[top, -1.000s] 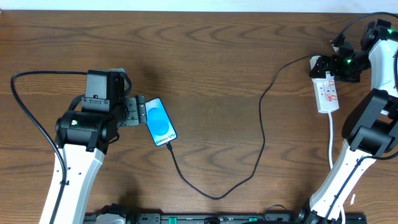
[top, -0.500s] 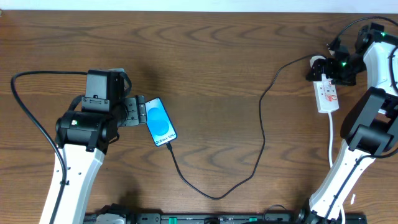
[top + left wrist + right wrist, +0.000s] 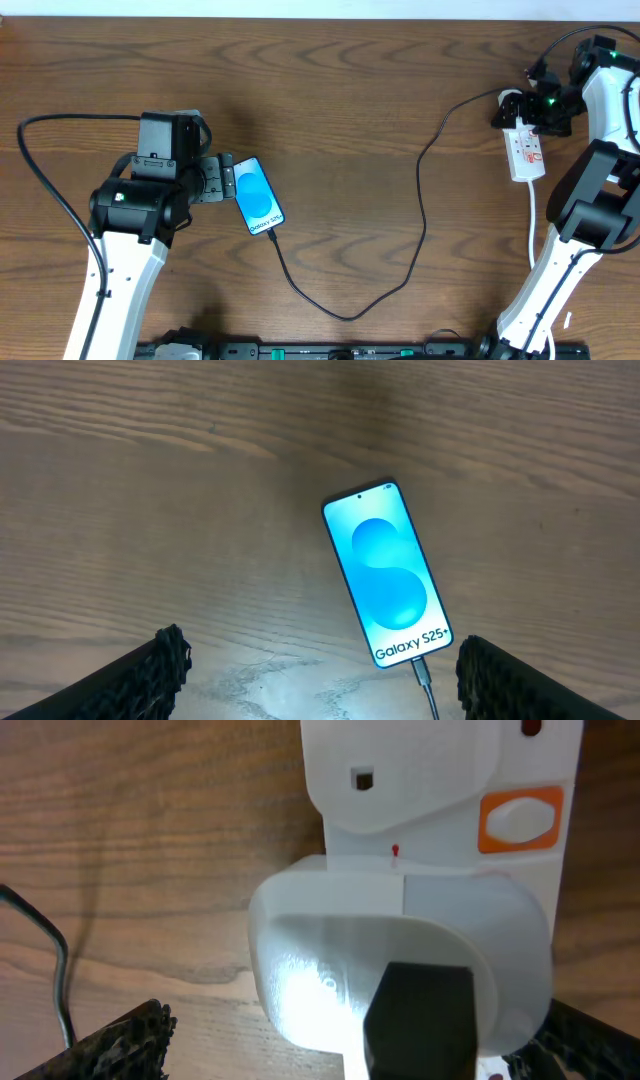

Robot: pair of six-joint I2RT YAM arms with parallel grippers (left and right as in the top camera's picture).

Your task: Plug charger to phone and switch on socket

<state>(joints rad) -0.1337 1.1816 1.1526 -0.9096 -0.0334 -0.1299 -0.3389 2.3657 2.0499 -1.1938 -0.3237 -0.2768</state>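
Observation:
The phone (image 3: pixel 258 196) lies on the table left of centre, its blue screen lit; it also shows in the left wrist view (image 3: pixel 388 586). The black charger cable (image 3: pixel 420 210) has its plug tip (image 3: pixel 420 668) in the phone's near end and runs in a loop to a white adapter (image 3: pixel 400 960) seated in the far end of the white socket strip (image 3: pixel 527 152). My left gripper (image 3: pixel 222 178) is open, just left of the phone, its fingers wide apart (image 3: pixel 320 670). My right gripper (image 3: pixel 520 112) is open and straddles the adapter (image 3: pixel 360 1040) without touching it.
The socket's orange switch (image 3: pixel 518 820) sits beside the adapter on the strip. The strip's white cord (image 3: pixel 531 225) runs toward the front edge beside the right arm. The left arm's black cable (image 3: pixel 40 170) loops at far left.
The right gripper has shifted slightly left and lower over the socket's adapter end. The left arm, phone and cable have not moved.

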